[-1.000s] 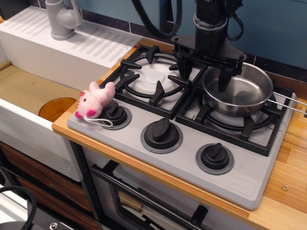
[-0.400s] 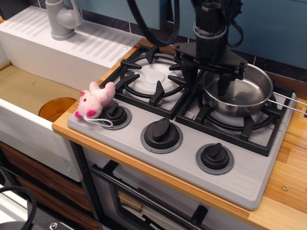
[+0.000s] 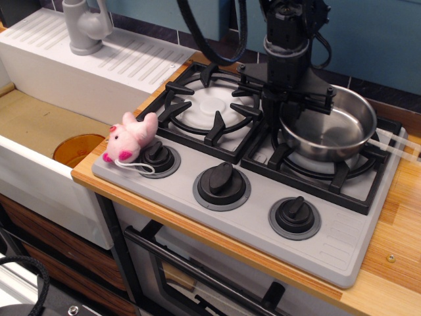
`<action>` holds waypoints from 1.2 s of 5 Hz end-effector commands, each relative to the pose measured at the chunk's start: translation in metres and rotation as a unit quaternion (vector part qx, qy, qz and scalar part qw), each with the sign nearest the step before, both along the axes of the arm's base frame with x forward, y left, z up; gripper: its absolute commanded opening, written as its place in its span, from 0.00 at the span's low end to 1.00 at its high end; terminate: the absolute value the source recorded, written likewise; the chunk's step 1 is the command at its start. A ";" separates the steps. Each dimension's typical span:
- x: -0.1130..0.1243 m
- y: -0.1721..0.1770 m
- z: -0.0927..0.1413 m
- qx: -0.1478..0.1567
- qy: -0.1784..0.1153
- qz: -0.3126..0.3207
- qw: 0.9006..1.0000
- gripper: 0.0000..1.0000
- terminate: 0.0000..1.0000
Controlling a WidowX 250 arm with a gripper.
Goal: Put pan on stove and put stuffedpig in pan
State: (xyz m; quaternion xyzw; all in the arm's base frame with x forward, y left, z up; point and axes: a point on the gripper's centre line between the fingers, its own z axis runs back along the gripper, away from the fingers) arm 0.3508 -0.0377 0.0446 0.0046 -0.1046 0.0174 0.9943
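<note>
The shiny steel pan (image 3: 332, 128) rests on the right burner grate of the grey stove (image 3: 342, 240), and its wire handle (image 3: 396, 143) points right and looks blurred. My gripper (image 3: 287, 113) comes down from above onto the pan's left rim, its jaws drawn in on either side of that rim. The pink stuffedpig (image 3: 129, 139) lies at the stove's front left corner, leaning on the left knob (image 3: 158, 157), well left of the gripper. The pan is empty.
The left burner grate (image 3: 207, 105) is bare. Two more knobs (image 3: 221, 184) (image 3: 295, 214) line the stove front. A white sink (image 3: 39, 125) with an orange drain (image 3: 77, 148) and a grey faucet (image 3: 85, 26) lies to the left. Wooden counter (image 3: 395, 250) borders the right.
The gripper's fingers have closed from a wide spread onto the pan's left rim. The pan has shifted slightly and its handle now blurs. The pig has not moved.
</note>
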 end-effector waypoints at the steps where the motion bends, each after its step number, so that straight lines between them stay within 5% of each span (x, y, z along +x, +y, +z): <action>1: 0.008 0.000 0.026 0.000 -0.022 -0.006 1.000 0.00 0.00; 4: -0.001 0.010 0.105 0.059 0.015 0.003 0.998 0.00 0.00; 6: 0.014 0.041 0.131 0.083 0.022 -0.023 0.996 0.00 0.00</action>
